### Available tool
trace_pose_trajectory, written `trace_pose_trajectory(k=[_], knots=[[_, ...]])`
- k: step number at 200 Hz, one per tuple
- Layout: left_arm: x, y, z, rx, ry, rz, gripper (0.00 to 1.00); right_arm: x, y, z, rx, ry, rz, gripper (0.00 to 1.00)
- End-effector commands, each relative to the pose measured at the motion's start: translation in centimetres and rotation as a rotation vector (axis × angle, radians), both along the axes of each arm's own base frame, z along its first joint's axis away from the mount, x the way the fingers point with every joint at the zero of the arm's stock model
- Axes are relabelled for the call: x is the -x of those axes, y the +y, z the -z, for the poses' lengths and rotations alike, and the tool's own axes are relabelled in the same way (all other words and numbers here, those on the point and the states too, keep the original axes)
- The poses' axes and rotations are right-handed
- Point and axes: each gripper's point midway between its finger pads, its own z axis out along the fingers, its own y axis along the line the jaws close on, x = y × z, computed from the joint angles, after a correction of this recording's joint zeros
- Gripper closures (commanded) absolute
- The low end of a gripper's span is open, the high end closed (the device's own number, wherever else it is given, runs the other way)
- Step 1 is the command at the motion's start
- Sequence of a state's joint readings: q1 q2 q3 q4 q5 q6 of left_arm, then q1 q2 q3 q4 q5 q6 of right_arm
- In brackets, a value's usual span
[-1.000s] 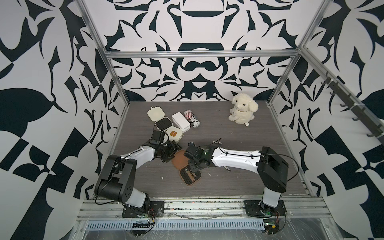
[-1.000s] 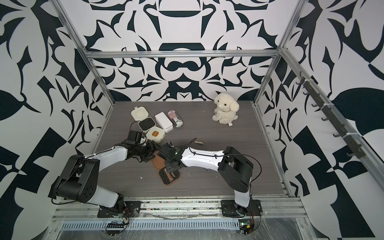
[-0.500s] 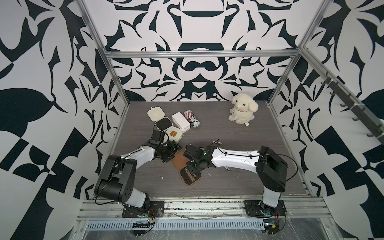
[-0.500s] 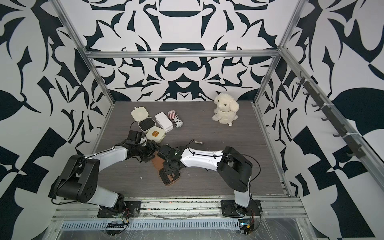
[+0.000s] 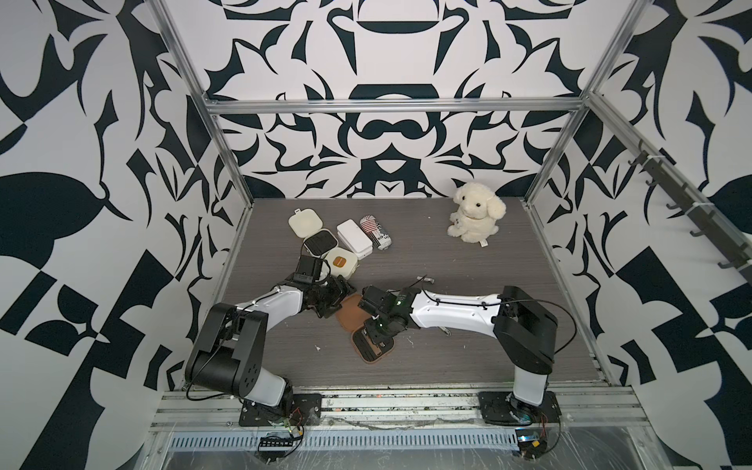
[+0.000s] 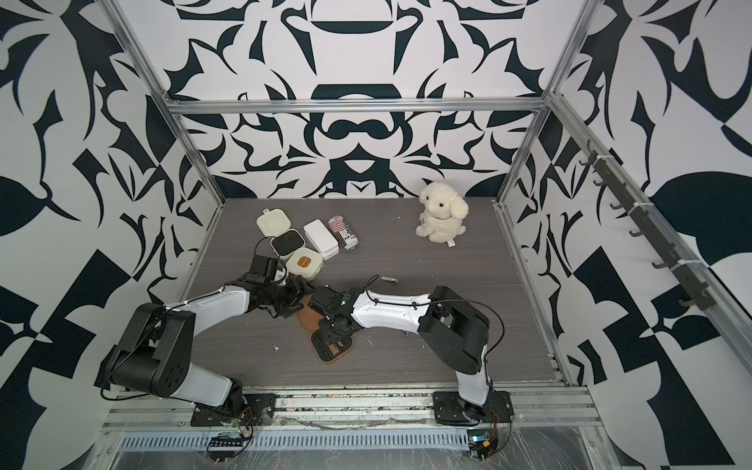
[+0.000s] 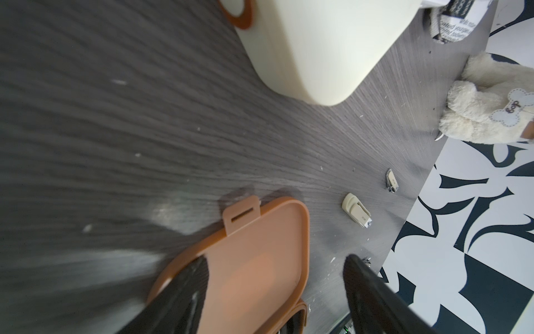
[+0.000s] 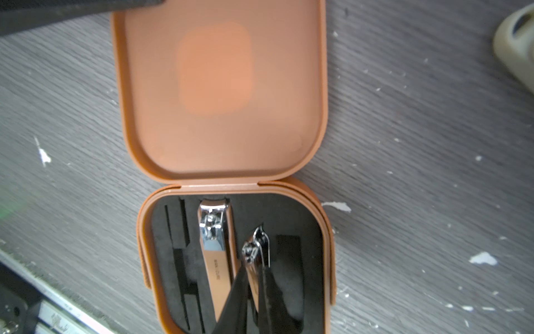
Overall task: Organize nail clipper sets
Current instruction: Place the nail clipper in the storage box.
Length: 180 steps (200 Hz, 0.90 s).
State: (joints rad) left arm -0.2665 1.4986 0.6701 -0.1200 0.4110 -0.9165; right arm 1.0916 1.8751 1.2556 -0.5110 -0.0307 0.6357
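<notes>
I am holding a small silver metal nail clipper (image 8: pixel 256 245) clamped in my right claw (image 8: pixel 254 277) over the black foam of the open tan-brown rounded-square case (image 8: pixel 222 95), lying left of the bench's (image 5: pixel 447 350) middle, while my left claw (image 7: pixel 276 260) is standing apart astride its lid.

Two arms stretched low toward the middle, wrists close together

The left arm (image 5: pixel 276 305) reaches rightward from its near-left base. Its left gripper (image 7: pixel 276 260) has the jaws standing apart with nothing clamped between them. The right arm (image 5: pixel 451 315) lies low, reaching leftward from the near-right base, wrist bent downward. The right gripper (image 8: pixel 254 270) points down, its fingers pinched on a small clipper (image 8: pixel 255 245).
</notes>
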Motion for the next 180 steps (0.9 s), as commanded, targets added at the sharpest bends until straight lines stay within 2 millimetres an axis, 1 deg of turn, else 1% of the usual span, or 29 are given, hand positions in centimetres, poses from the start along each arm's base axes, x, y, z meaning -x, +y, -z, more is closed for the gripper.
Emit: trace_pose_trajectory(k=[1,35,111,180], knots=[[1.3,1.0,1.5,-0.054,0.073,-0.006,0.22,0.0,-0.2,0.4,0.004,0.003,0.005,0.88],[1.3,1.0,1.6,-0.053,0.075,-0.007,0.22,-0.1,-0.6,0.7,0.009,0.010,0.018,0.90],[1.2,0.9,1.5,-0.053,0.074,-0.007,0.22,-0.1,-1.2,1.7,0.011,0.029,0.032,0.93],[1.1,1.0,1.5,-0.057,0.076,-0.009,0.22,-0.2,-3.0,3.1,0.035,0.050,0.078,0.96]])
